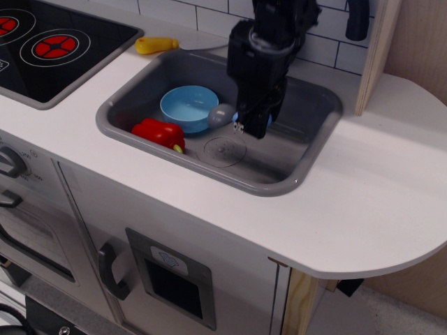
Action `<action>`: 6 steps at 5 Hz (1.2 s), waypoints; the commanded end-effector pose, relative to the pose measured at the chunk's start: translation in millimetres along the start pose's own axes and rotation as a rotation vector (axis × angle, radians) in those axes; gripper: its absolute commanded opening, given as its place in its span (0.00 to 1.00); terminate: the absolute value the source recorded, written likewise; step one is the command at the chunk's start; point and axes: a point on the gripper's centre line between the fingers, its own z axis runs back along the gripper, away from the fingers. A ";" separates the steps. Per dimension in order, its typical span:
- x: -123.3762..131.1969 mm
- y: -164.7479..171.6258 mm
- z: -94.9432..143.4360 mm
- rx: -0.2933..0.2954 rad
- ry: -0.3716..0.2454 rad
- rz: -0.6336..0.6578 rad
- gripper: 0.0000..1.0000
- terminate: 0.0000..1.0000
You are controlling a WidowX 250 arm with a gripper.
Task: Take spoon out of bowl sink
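One grey sink (293, 171) serves as the landmark, sunk into a white counter (363, 209); on its floor near the front wall sits a circular drain mark (224, 151); left of that mark, against the sink's front-left wall, lies a red toy pepper (159, 132) with a yellow tip; just behind the pepper, in the sink's left half, rests the light blue bowl (187, 107), upright and with nothing in it; to the bowl's right, above the sink floor and just behind the drain mark, hangs the black gripper (253, 125), its fingers closed on the light blue handle of the spoon (223, 116); the spoon's round grey scoop juts left toward the bowl's rim, outside the bowl, and whether it touches that rim cannot be told; behind the sink's far-left corner, on the counter, lies a yellow-handled toy knife (156, 45); further left of the sink sits a black stovetop (77, 52) with red rings; behind the sink rises a white tiled wall (321, 45).
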 end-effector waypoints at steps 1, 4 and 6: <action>-3.9 9.9 -8.2 -0.017 0.002 0.005 0.00 0.00; -21.4 14.2 -34.0 -0.008 0.001 -0.067 1.00 0.00; -16.9 8.2 -5.0 -0.001 0.050 -0.066 1.00 0.00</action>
